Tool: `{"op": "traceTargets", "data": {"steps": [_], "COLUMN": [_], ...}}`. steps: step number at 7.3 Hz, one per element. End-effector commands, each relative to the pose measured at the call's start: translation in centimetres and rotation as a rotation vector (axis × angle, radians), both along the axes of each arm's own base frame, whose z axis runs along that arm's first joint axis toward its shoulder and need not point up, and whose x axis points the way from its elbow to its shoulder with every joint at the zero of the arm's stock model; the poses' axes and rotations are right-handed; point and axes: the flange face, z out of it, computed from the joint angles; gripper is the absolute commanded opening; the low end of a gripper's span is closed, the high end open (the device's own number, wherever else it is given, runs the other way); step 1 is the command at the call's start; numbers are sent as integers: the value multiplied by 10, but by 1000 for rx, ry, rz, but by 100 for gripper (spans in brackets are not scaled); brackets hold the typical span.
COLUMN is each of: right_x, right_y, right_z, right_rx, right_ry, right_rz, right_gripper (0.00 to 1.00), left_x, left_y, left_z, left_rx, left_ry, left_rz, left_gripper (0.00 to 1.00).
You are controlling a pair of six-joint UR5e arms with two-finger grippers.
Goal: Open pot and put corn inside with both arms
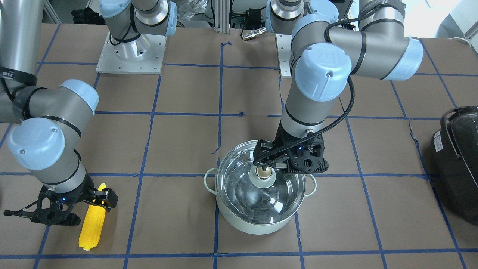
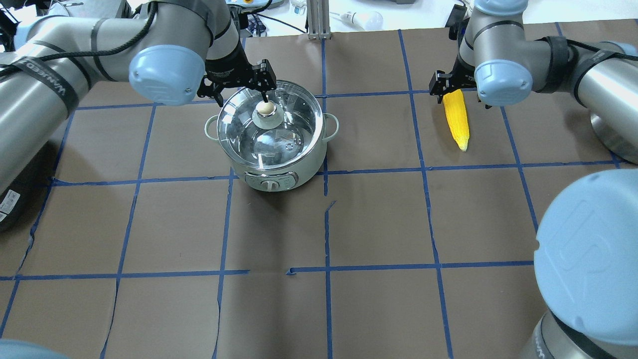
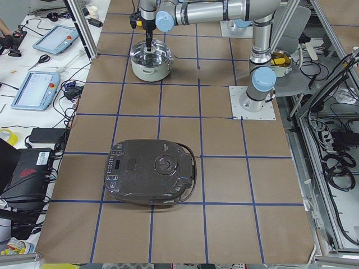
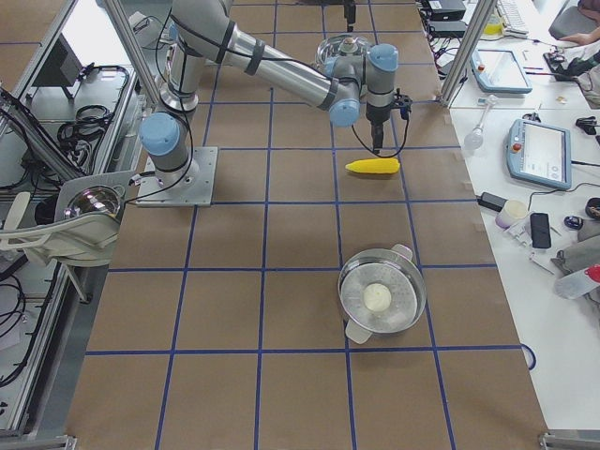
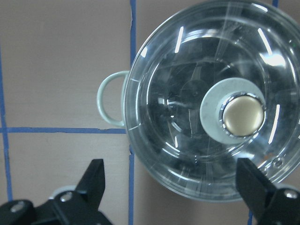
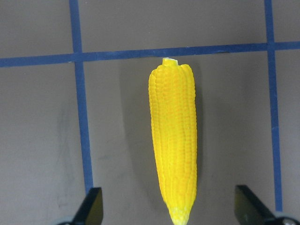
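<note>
The pale mint-green pot (image 2: 271,175) stands on the table with its glass lid (image 2: 291,127) on and its brass-topped knob (image 5: 243,116) upright. My left gripper (image 2: 242,89) is open above the lid's edge. In the left wrist view (image 5: 173,187) the knob lies off towards one finger, not between the two. The pot (image 1: 257,224) and the left gripper (image 1: 289,161) also show in the front view. The yellow corn (image 2: 457,119) lies flat on the table. My right gripper (image 2: 456,91) is open over one end of it, fingers either side (image 6: 171,213), apart from the corn (image 6: 173,140).
A black glossy appliance (image 3: 151,171) with a handle sits at the table's end on my left and also shows in the front view (image 1: 457,164). A steel lidded pot (image 4: 382,298) stands at the end on my right. Blue tape lines grid the brown table.
</note>
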Motion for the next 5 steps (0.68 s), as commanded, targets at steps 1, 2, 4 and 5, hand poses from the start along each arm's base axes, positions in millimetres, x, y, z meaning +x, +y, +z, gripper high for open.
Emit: {"op": "traceTargets", "data": {"steps": [1, 2, 4, 5], "right_x": [-9, -10, -16, -25], "right_y": [-17, -18, -17, -18], "right_z": [-40, -53, -69, -73], "right_rx": [-33, -15, 11, 15], "right_ry": [1, 0, 7, 3], "right_rz": [-11, -8, -11, -26], "right_gripper": [100, 100, 100, 94], "left_x": [-20, -23, -23, -23], "left_y": [-7, -6, -5, -4], "left_z": [-27, -27, -25, -24], "left_rx": [17, 16, 15, 15], "left_ry": [2, 4, 4, 4], "left_rz": [-15, -20, -22, -23], "left_gripper": [100, 100, 98, 80]}}
